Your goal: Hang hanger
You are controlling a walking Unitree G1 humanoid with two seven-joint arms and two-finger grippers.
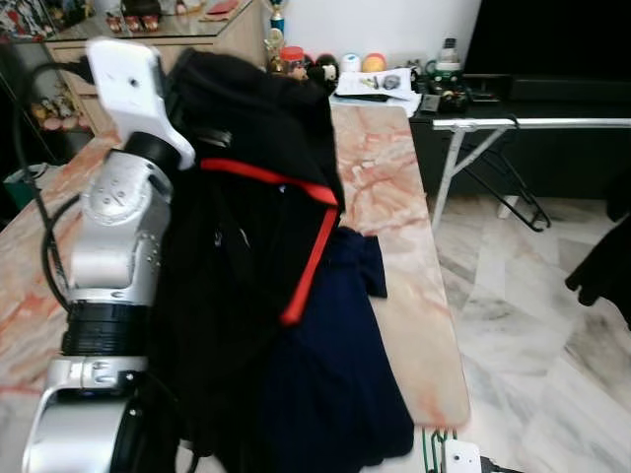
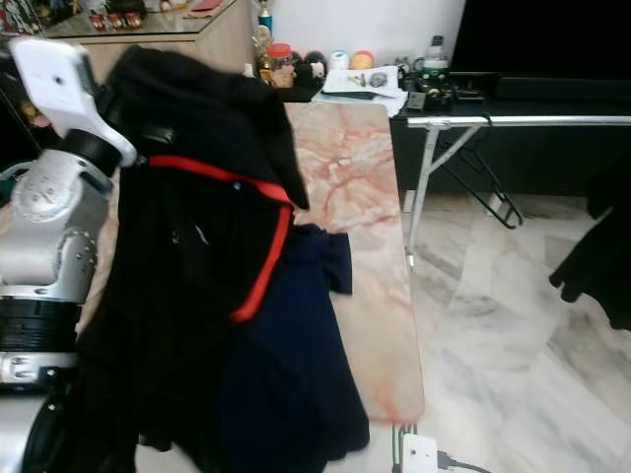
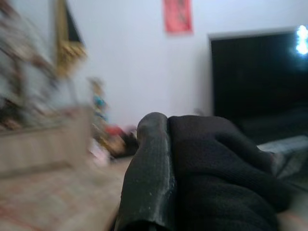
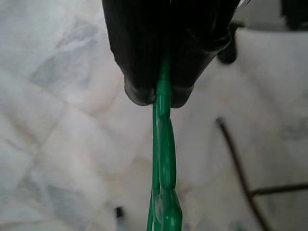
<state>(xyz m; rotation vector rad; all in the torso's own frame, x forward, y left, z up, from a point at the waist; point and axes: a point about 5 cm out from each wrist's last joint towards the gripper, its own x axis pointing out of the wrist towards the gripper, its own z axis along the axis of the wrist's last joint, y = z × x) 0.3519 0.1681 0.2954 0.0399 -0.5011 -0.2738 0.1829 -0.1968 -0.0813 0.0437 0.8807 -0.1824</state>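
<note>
Soft even daylight, head views slightly soft, left wrist view motion-blurred

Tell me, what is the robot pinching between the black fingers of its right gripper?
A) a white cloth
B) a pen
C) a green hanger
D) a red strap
C: in the right wrist view the right gripper is shut on the thin green hanger, which hangs from the fingertips over the pale marble floor.
</note>
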